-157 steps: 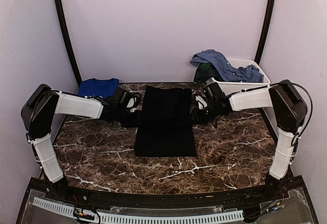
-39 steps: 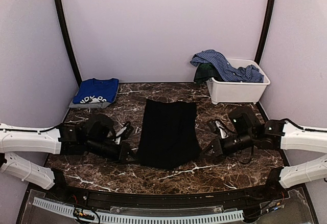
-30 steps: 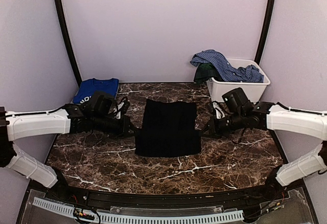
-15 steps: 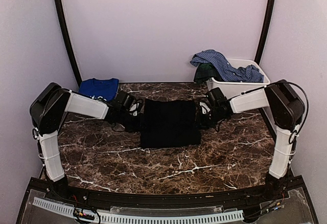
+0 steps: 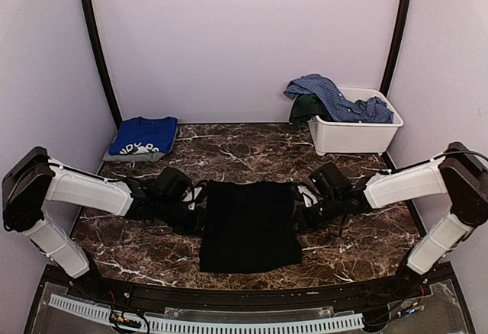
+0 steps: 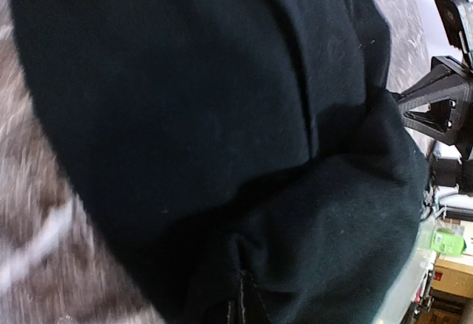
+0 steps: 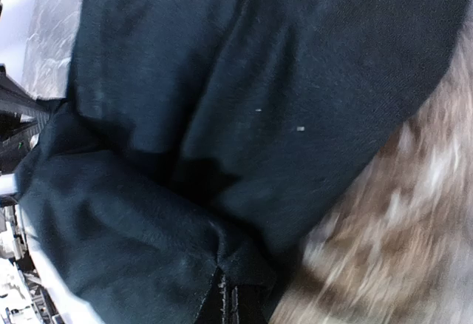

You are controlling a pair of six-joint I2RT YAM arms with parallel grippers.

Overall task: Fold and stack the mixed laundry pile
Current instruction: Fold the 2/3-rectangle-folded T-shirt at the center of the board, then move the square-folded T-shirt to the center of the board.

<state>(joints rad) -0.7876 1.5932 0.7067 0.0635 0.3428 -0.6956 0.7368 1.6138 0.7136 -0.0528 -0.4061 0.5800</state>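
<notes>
The large black garment lies folded on the marble table, between the two arms. My left gripper is shut on its left edge and my right gripper is shut on its right edge. Black cloth fills the left wrist view, bunched into the closed left gripper. The right wrist view shows the same cloth pinched in the right gripper. A folded royal-blue printed tee rests at the back left. The blue checked shirt and a dark green piece hang over the bin.
A white plastic bin stands at the back right corner. Dark curved poles rise at both back corners before the pale walls. A black rail borders the table's near edge.
Both grippers have moved from the table's back half toward the near edge, dragging the black garment with them. It now lies lower in the top view. Both stay shut on it.
</notes>
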